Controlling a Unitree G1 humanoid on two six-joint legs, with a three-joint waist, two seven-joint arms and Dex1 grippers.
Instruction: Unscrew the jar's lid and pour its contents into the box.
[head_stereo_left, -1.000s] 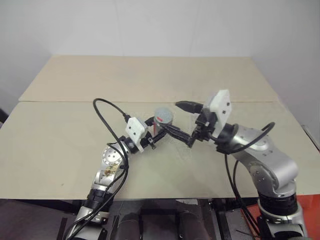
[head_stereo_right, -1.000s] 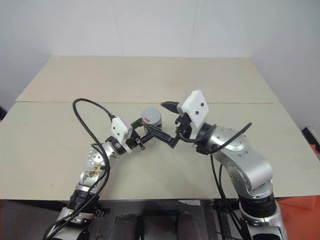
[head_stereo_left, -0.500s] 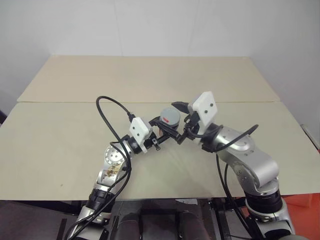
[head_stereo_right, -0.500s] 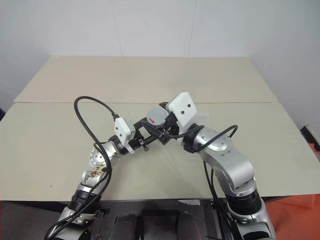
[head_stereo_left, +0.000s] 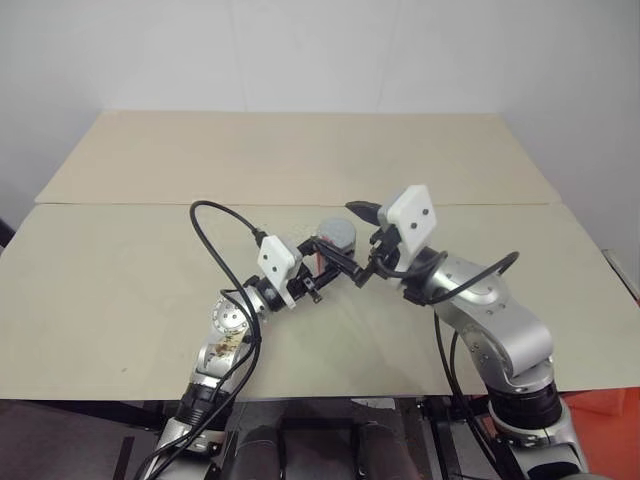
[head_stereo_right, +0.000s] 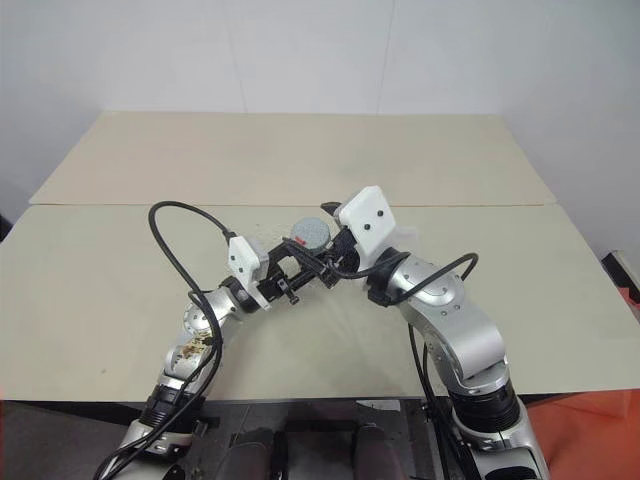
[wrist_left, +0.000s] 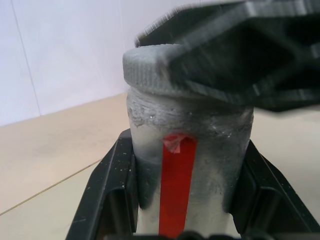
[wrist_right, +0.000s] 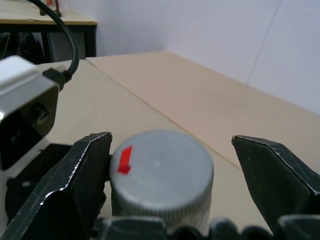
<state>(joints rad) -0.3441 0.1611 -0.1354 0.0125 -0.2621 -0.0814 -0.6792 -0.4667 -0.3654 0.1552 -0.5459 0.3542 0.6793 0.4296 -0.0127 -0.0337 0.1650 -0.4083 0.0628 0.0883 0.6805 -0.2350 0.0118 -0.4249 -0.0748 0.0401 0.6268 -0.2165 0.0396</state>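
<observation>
1. Left gripper (wrist_left: 180, 220): its two black fingers are closed on the jar (wrist_left: 187, 165), one against each flank of the silvery body, with the red patch facing the wrist camera between them. The jar is held clear above the table (head_stereo_left: 120, 300), in front of the robot near mid-table.

2. Jar axis: the long axis stands roughly upright, leaning slightly. The lid (wrist_right: 160, 175) is still seated on top, grey and ribbed at the rim, with its small red mark (wrist_right: 124, 160) on the flat upper face.

3. Right gripper (wrist_right: 170, 165): the jaws stand wide apart and hold nothing. One finger lies just beside the lid's rim on the side of the red mark, close enough that touch cannot be ruled out; the other stands well apart on the opposite side.

4. Governing relation: the lid lies between the right gripper's two fingers and off centre, nearer one finger than the other. The gripper reaches across the lid from the robot's right, roughly level, and so crosswise to the jar's axis.

5. Judgement: the right gripper is the one placed to work the lid; closing should seat both fingers on the ribbed rim, after which a twist about the jar's axis would loosen it.

6. Box: its place cannot be made out with confidence.
</observation>
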